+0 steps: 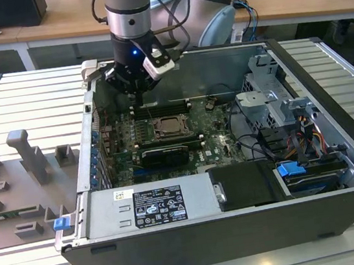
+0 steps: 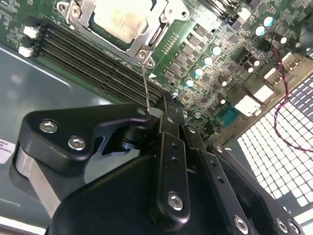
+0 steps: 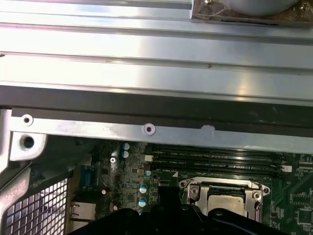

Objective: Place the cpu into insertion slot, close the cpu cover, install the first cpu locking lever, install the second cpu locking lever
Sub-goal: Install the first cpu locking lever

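The case (image 1: 180, 256) lies open on its side on the counter (image 1: 15, 95). That turns the board (image 1: 220, 136) face up, so the arm can reach the slot (image 3: 191, 190) from above. The end effector (image 1: 141, 97) hangs just beyond the slot, over the memory slots (image 2: 88, 58) that run along one edge of the slot. Its fingers are together. The cover (image 2: 155, 30), a silvery frame with a square window, lies flat over the slot, seemingly to press the chip down into its seat. The cpu (image 2: 122, 17) sits inside the slot under that frame. Its pale metal top shows level through the window, square to the slot's border. A thin wire lever (image 2: 145, 83) rises from a screw post at the slot's corner up to the end effector's tip. By the look of it, this lever is not yet latched down, and it is not gripped but merely beside the tip.
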